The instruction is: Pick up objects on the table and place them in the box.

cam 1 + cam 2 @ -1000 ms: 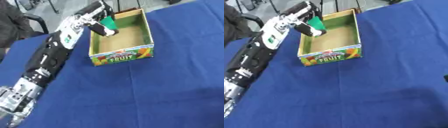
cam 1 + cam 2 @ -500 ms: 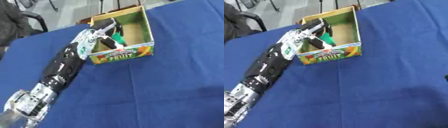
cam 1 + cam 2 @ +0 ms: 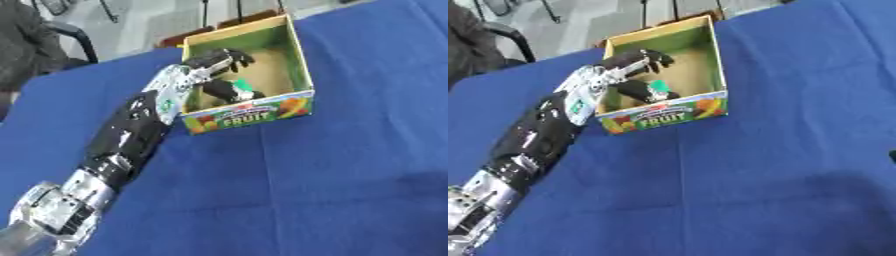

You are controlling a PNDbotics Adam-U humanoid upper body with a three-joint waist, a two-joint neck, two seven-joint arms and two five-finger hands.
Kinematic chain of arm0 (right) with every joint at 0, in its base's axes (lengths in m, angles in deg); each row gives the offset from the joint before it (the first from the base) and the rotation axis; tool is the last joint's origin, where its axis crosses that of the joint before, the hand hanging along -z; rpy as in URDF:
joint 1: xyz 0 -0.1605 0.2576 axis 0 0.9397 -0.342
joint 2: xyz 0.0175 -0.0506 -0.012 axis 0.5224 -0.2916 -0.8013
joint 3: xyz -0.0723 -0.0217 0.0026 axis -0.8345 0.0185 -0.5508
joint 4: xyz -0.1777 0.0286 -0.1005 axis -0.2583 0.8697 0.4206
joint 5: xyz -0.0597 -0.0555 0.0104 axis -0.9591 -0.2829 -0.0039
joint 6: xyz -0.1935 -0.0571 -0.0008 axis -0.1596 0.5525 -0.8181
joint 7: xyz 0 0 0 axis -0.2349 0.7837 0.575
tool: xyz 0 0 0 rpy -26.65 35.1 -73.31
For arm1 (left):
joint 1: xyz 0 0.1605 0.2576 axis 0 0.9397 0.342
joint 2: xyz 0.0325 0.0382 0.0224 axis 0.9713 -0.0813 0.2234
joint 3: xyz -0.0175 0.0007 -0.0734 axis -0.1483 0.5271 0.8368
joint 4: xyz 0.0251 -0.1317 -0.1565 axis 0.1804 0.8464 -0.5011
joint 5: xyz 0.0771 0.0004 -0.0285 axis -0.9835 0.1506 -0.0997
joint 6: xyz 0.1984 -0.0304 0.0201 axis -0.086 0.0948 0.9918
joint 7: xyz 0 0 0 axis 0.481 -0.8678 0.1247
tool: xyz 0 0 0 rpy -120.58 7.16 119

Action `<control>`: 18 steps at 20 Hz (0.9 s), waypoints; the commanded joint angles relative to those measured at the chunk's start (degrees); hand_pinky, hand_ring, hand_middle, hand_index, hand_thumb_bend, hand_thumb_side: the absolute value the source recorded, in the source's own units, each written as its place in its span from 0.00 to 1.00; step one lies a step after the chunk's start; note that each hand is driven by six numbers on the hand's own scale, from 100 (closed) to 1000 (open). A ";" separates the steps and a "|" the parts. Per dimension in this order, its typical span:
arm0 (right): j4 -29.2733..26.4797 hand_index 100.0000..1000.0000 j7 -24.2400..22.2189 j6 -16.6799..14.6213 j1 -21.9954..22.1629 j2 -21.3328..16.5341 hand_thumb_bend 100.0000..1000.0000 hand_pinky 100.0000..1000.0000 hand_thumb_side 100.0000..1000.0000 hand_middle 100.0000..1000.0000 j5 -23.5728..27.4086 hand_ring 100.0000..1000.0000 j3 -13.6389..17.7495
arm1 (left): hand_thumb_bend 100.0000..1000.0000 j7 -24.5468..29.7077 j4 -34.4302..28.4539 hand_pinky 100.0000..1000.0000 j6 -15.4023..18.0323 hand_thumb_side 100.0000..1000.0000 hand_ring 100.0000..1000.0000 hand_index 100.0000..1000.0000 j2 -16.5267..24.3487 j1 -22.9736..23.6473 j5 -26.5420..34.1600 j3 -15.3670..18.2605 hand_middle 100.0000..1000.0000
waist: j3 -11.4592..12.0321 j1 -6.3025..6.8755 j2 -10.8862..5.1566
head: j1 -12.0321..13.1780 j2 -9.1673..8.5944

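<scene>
Placing step: the left hand [image 3: 219,62] reaches inside the box [image 3: 297,65] at twelve o'clock on the worktop [image 3: 332,170], fingers opened to release a green object [image 3: 243,93]. Next: lift clear.

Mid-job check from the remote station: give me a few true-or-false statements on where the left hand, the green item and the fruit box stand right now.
1. The left hand is over the inside of the fruit box. True.
2. The green item lies on the blue tablecloth outside the box. False: it is inside the box, near the front wall.
3. The box lies tipped on its side. False: it stands upright with its open top up.
4. The box rests on a blue tablecloth. True.
5. The right hand is reaching into the box. False: no right hand shows in either view.
</scene>
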 commanded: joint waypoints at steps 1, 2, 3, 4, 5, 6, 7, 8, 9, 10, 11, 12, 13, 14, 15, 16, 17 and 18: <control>-0.65 0.63 0.29 -0.13 -0.03 -0.19 0.00 0.74 1.00 0.53 0.32 0.68 0.68 | 1.00 -2.00 -3.69 0.79 0.34 0.90 0.78 0.95 2.49 -0.60 1.26 2.77 0.80 | 0.75 -1.19 -1.40 | -0.64 -0.55; -0.62 0.63 0.39 -0.15 0.12 -0.15 0.00 0.74 1.00 0.53 0.32 0.68 0.78 | 1.00 -2.79 -4.92 0.78 0.76 0.89 0.77 0.94 2.76 -0.52 2.00 3.81 0.79 | 1.19 -1.37 -1.47 | -0.86 -0.48; -0.58 0.63 0.50 -0.16 0.29 -0.09 0.00 0.74 0.99 0.53 0.32 0.68 0.89 | 1.00 -3.59 -6.21 0.77 1.33 0.88 0.76 0.93 3.16 -0.55 2.77 4.83 0.78 | 1.79 -1.60 -1.61 | -1.14 -0.36; -0.54 0.63 0.64 -0.18 0.49 0.00 0.00 0.74 0.99 0.53 0.34 0.68 1.02 | 1.00 -4.41 -7.52 0.77 2.02 0.87 0.75 0.93 3.65 -0.61 3.58 5.82 0.78 | 2.44 -1.84 -1.75 | -1.45 -0.24; -0.51 0.63 0.76 -0.19 0.66 0.06 0.00 0.74 0.99 0.53 0.37 0.68 1.13 | 1.00 -5.25 -8.87 0.75 2.80 0.83 0.73 0.91 4.15 -0.48 4.41 6.67 0.76 | 3.03 -2.04 -1.89 | -1.73 -0.15; -0.48 0.63 0.87 -0.21 0.85 0.11 0.00 0.74 0.99 0.53 0.39 0.68 1.23 | 1.00 -6.09 -10.25 0.74 3.62 0.82 0.73 0.91 4.60 -0.30 5.25 7.69 0.75 | 3.70 -2.25 -2.02 | -2.02 -0.03; -0.45 0.63 0.97 -0.21 1.00 0.16 0.00 0.74 0.99 0.53 0.40 0.68 1.33 | 0.94 -6.95 -11.64 0.73 4.46 0.78 0.72 0.91 5.08 0.17 6.11 8.55 0.74 | 4.31 -2.43 -2.12 | -2.29 0.06; -0.41 0.63 1.08 -0.22 1.19 0.21 0.00 0.74 0.99 0.53 0.41 0.68 1.43 | 0.93 -7.82 -13.05 0.72 5.32 0.78 0.72 0.90 5.51 0.88 6.97 9.64 0.74 | 5.14 -2.66 -2.24 | -2.63 0.17; -0.40 0.63 1.15 -0.24 1.30 0.23 0.00 0.74 0.99 0.53 0.41 0.68 1.50 | 0.88 -8.67 -14.44 0.71 6.17 0.76 0.70 0.90 5.83 1.74 7.83 10.45 0.73 | 5.62 -2.79 -2.29 | -2.82 0.23; -0.40 0.63 1.24 -0.27 1.37 0.30 0.00 0.74 0.99 0.53 0.44 0.68 1.61 | 0.87 -9.59 -15.93 0.70 6.84 0.75 0.70 0.89 6.18 2.92 8.74 11.50 0.72 | 6.47 -3.02 -2.31 | -3.15 0.31; -0.39 0.63 1.36 -0.29 1.46 0.32 0.00 0.74 0.99 0.53 0.45 0.68 1.76 | 0.85 -10.43 -17.29 0.69 7.51 0.75 0.68 0.89 6.15 4.14 9.58 12.65 0.71 | 7.44 -3.24 -2.27 | -3.60 0.35; -0.40 0.63 1.51 -0.33 1.51 0.32 0.00 0.74 0.99 0.53 0.45 0.68 1.94 | 0.84 -11.27 -18.66 0.68 8.06 0.75 0.68 0.89 5.86 5.43 10.43 13.65 0.71 | 8.39 -3.44 -2.12 | -4.07 0.27; -0.43 0.63 1.65 -0.37 1.53 0.29 0.00 0.74 0.99 0.53 0.44 0.68 2.08 | 0.83 -12.13 -20.06 0.67 8.17 0.75 0.67 0.89 5.46 6.80 11.29 14.29 0.70 | 9.13 -3.59 -1.97 | -4.45 0.20; -0.46 0.63 1.81 -0.42 1.53 0.23 0.00 0.74 0.98 0.53 0.40 0.68 2.26 | 0.82 -12.99 -21.45 0.66 7.82 0.75 0.66 0.89 4.83 8.17 12.14 14.69 0.70 | 9.94 -3.75 -1.75 | -4.85 0.12; -0.49 0.63 1.93 -0.45 1.54 0.17 0.00 0.74 0.98 0.53 0.35 0.68 2.37 | 0.82 -13.85 -22.85 0.66 7.21 0.75 0.66 0.89 4.34 9.56 13.00 14.73 0.70 | 10.45 -3.83 -1.63 | -5.06 0.09; -0.56 0.63 2.06 -0.51 1.50 0.07 0.00 0.74 0.98 0.53 0.31 0.68 2.50 | 0.80 -14.70 -24.23 0.65 6.50 0.76 0.65 0.89 3.69 10.95 13.86 14.71 0.69 | 10.89 -3.87 -1.47 | -5.36 0.03; -0.63 0.63 2.20 -0.58 1.42 -0.05 0.00 0.74 0.98 0.53 0.28 0.68 2.67 | 0.79 -15.54 -25.60 0.64 5.73 0.78 0.65 0.89 2.82 12.31 14.69 14.71 0.69 | 11.27 -3.86 -1.32 | -5.62 0.01; -0.69 0.63 2.36 -0.63 1.33 -0.15 0.00 0.74 0.98 0.53 0.27 0.68 2.82 | 0.79 -16.39 -26.93 0.64 4.91 0.78 0.64 0.89 1.75 13.69 15.55 14.64 0.68 | 11.72 -3.85 -1.16 | -5.79 0.04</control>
